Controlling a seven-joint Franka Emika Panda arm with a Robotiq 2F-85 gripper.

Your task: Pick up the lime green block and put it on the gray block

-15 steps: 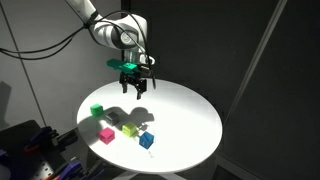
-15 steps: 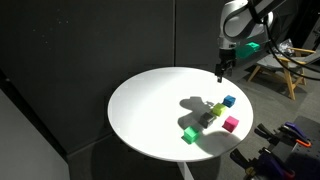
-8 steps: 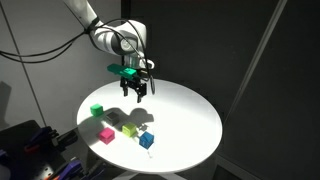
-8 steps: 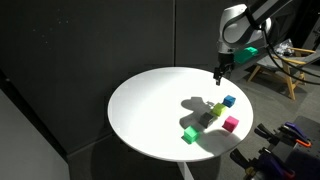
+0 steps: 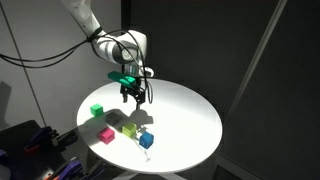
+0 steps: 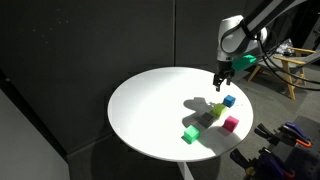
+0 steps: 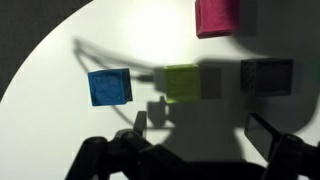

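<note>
Gripper: in the wrist view the gripper lies along the bottom edge as two dark, blurred fingers, cut off by the frame. They stand wide apart with nothing between them.
Lime green block: the lime green block sits on the table at the middle of the wrist view, just above the gap between the fingers. The gripper's shadow touches its lower left corner and its right side.
Blue block: the blue block is left of centre, near the lime green block but apart from it, and fully lit.
Gray block: the gray block is right of centre, in a row with the other two and apart from the lime green block. Shadow fills the strip between them, so its left edge is hard to trace.
Pink block: the pink block is at the top edge, right of the middle, with its upper part cut off.
Table: the white round table has a rim that curves across the upper left corner, with darkness beyond it.
Exterior views: the gripper hangs above the block cluster, clear of the table. Here too its fingers can be seen to stand wide apart. In an exterior view the gray block is only a dim patch in shadow beside the lime green block.
Green block: the green block stands toward the left of the table, close to the gray block.
Arm: the arm enters from the upper left, cut off by the top of the frame.
</note>
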